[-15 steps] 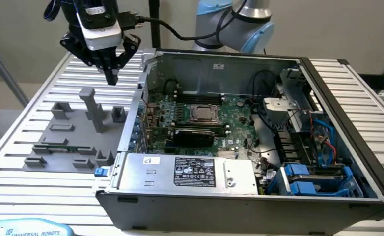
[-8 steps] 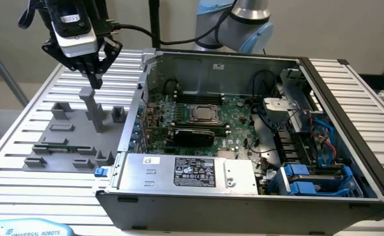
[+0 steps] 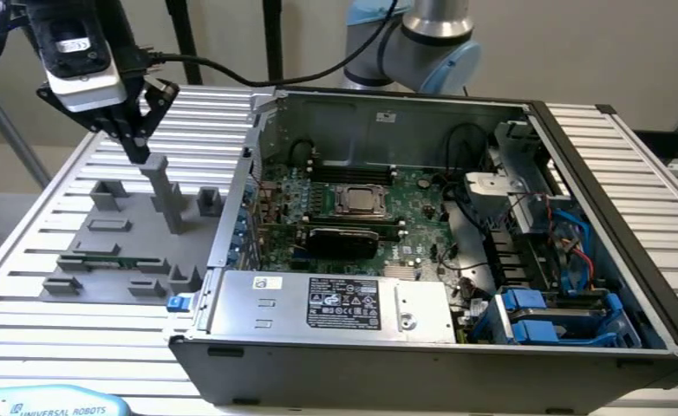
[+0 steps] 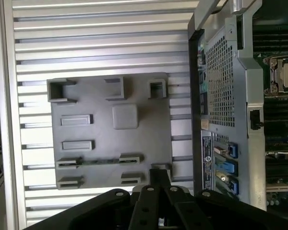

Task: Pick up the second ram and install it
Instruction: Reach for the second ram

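A: Pressed together, nothing pinched: black metal pincer (image 3: 140,149), above the flat grey plastic fixture (image 3: 142,243).
B: And the thin green circuit-board strip (image 3: 114,261)?
A: Seated lengthwise in the fixture's slotted blocks. Likely light, stiff, fragile; best gripped mid-length, by the faces.
B: Hard to make out?
A: Bottom edge, hidden between blocks; chips, too small.

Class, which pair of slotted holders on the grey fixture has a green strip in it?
The pair nearer the two raised bars: the strip spans it, while the pair by the fixture's edge is empty.
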You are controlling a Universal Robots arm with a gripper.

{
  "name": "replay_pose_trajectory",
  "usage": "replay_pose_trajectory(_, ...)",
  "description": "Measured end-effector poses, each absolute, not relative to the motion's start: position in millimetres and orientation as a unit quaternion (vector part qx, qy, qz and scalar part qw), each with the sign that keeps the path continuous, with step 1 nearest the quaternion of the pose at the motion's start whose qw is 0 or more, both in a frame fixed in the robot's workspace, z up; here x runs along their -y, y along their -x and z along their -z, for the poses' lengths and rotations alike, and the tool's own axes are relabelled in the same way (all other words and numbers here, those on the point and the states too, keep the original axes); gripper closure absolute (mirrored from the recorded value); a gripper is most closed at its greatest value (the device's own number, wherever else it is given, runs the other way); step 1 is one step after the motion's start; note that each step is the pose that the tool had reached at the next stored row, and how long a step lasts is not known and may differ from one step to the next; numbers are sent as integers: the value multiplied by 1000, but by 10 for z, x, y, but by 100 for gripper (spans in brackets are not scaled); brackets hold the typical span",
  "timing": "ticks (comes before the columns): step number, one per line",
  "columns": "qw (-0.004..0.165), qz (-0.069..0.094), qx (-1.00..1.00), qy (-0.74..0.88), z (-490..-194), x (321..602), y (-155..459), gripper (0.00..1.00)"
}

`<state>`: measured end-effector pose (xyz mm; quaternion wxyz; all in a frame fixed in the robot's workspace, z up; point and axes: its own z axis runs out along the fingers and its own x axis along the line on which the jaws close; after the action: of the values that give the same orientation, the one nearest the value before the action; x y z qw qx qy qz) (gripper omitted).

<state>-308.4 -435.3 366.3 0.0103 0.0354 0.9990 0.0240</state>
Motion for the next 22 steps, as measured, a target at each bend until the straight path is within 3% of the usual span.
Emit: replay_pose_trajectory(22,10,-24,-999,-35,-3507,4451,3920,89)
